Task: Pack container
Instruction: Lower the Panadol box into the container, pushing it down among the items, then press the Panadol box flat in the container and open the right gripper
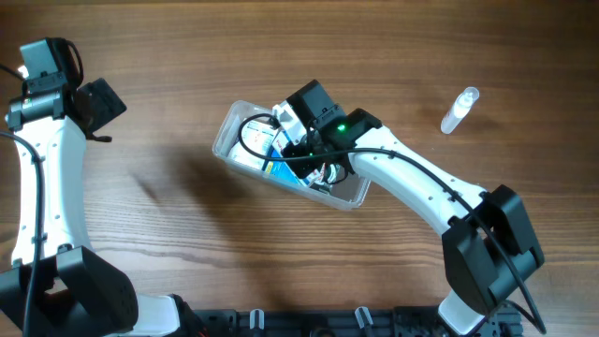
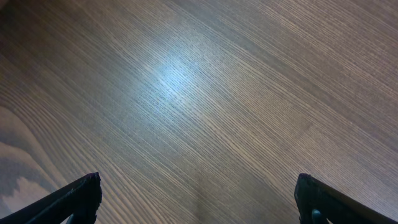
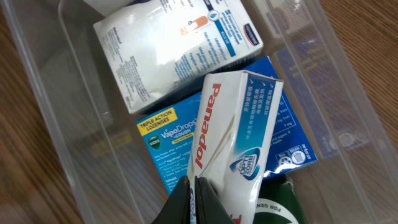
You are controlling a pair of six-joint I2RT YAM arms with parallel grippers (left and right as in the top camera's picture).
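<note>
- The container (image 1: pixel 227 129), a clear shallow tub with rounded corners, stands on the wooden table (image 1: pixel 168 56) in the middle of the overhead view, turned at a slant. Its left end is higher in the frame than its right end.
- The right arm comes from the lower right of the overhead view and reaches into the tub. The right gripper (image 1: pixel 298 161) is over the contents and mostly covered by the wrist.
- In the right wrist view the right gripper (image 3: pixel 194 200) is at the lower edge of the frame. Its two dark fingers are pressed nearly together, with only a thin pale strip between them, and they hold nothing, just over the lower end of a white Panadol box (image 3: pixel 236 137).
- The Panadol box lies tilted on top of a blue lozenge box (image 3: pixel 165 146) inside the container (image 3: pixel 50 124).
- A white packet (image 3: pixel 168 56) with small blue print lies above the blue box in this frame. It touches the blue box and is partly on it.
- A dark green item (image 3: pixel 280 205) shows at the bottom right – I cannot tell what it is.
- The left gripper (image 1: pixel 96 103) is at the upper left of the overhead view, well apart from the tub.
- In the left wrist view the left gripper (image 2: pixel 199 202) has its fingertips (image 2: pixel 81 198) far apart at the two lower corners – it is open, holds nothing, and only bare table (image 2: pixel 186 93) is below it.
- A small clear bottle (image 1: pixel 460 109) lies on the table at the upper right of the overhead view, well apart from the tub.
</note>
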